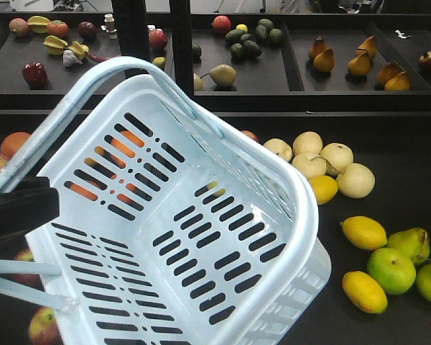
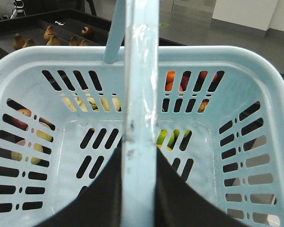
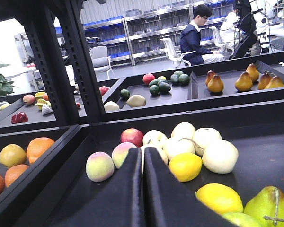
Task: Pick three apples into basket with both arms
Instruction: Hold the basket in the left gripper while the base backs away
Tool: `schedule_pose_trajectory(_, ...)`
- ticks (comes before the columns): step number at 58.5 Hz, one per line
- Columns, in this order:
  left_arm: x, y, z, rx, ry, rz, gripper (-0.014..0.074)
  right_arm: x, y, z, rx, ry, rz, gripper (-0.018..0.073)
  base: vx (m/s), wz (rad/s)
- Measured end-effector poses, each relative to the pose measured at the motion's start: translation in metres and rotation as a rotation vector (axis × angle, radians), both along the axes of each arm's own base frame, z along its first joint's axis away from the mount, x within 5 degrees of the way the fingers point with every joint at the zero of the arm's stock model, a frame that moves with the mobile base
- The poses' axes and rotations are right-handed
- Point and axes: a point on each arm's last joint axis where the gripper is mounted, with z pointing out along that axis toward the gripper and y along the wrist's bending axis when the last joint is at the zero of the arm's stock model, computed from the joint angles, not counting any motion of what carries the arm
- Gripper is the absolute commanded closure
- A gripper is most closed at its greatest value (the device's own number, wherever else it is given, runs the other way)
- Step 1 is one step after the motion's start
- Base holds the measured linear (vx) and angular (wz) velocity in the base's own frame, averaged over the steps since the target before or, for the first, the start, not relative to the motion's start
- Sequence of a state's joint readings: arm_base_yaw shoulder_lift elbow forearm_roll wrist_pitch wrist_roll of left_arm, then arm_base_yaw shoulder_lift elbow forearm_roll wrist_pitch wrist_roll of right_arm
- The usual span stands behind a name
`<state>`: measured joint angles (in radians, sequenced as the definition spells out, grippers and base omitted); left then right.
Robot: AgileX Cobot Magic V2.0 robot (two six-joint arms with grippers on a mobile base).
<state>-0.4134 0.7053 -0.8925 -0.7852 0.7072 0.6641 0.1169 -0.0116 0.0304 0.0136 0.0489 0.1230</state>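
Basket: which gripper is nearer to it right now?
Left. The left gripper is clamped on the handle of the basket; the right gripper is shut, low over the fruit shelf, with no basket in its view.

left gripper (image 2: 139, 158) is clamped onto the basket handle (image 2: 141, 85), one black finger (image 2: 102, 194) on each side of the bar. the front cam only catches its dark body poking in from the left edge. right gripper (image 3: 142, 156) sits low and roughly level, its two fingers (image 3: 120, 198) pinched together with just a thin seam showing between them
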Motion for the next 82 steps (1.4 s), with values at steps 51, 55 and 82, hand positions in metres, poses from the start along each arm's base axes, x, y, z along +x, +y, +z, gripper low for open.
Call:
schedule_pose_trajectory(51, 0.0, 0.0, 0.0, -0.001, 0.001, 0.0, 0.0602, 0.0, 0.0, 0.0, 0.0, 0.0, 0.0, 0.0564, -0.05, 0.09)
schedule_pose_trajectory(55, 0.0, 0.0, 0.0, -0.001, 0.001, 0.0, 0.0602, 0.0, 0.0, 0.0, 0.0, 0.0, 0.0, 0.0564, -0.1, 0.4)
schedule_pose_trajectory(82, 0.0001, 0.0, 0.0001, -0.002, 0.001, 0.001, 0.0602, 0.0, 0.0, 0.0, 0.0, 0.0, 0.0, 0.0564, -0.15, 0.58)
